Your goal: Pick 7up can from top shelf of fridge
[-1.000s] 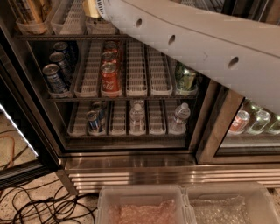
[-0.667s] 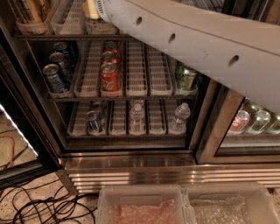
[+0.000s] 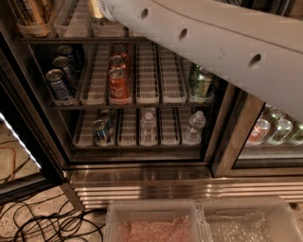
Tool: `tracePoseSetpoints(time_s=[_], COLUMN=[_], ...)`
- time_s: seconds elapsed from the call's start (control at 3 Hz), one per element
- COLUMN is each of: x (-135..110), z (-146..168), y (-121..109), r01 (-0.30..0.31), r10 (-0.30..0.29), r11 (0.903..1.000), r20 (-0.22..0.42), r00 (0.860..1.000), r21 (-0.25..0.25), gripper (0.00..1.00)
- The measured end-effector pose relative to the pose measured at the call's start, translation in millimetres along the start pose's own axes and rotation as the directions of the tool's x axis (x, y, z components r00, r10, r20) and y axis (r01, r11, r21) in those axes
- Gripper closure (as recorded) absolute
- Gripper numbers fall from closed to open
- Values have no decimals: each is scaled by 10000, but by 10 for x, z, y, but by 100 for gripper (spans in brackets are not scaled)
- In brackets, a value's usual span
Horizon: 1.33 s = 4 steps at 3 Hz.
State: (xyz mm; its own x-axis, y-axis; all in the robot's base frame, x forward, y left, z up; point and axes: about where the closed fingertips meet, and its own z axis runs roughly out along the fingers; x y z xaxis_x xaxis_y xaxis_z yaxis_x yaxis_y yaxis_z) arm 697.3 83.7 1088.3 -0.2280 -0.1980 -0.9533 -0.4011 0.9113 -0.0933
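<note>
You are looking into the fridge [image 3: 142, 163] with its lit interior open in front of you, and the big white arm [image 3: 213, 52] cuts across from the right edge up to the top left. The gripper sits past the top edge where that arm runs out of sight, so you cannot tell whether it is apart, together or clamped on anything. Far below the gripper, at the bottom edge, two clear plastic bins [image 3: 151, 222] stand side by side in front of the ribbed steel base. Just under the gripper's end of the arm runs the top shelf [image 3: 71, 39], only its front rail and tray ends showing. A pale yellowish shape [image 3: 97, 7] touches the arm tip there; you cannot tell whether that is the 7up can. One rack down from the gripper, white lane trays [image 3: 147, 75] hold red cola cans [image 3: 118, 85] almost straight below it, blue cans [image 3: 59, 85] down to its left and a green-gold can [image 3: 201, 82] down to its right. Lower still stand water bottles [image 3: 148, 124] and a small blue can [image 3: 100, 131]. Black cables [image 3: 47, 222] lie on the floor, lowest and leftmost from the gripper
</note>
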Motion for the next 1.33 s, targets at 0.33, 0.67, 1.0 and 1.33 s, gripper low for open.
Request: tracePoseSetpoints(time_s=[0.33, 0.67, 1.0, 1.33], x=[0, -107, 111, 152], z=[0, 81, 17, 18], y=[0, -100, -206, -180], r01=[0, -32, -12, -182], r10=[0, 32, 9, 167], r11=[10000, 10000, 10000, 9997], r20=[0, 42, -759, -911], r00=[10000, 10000, 9971, 9957], r21=[0, 42, -42, -161], gripper=[100, 100, 100, 100])
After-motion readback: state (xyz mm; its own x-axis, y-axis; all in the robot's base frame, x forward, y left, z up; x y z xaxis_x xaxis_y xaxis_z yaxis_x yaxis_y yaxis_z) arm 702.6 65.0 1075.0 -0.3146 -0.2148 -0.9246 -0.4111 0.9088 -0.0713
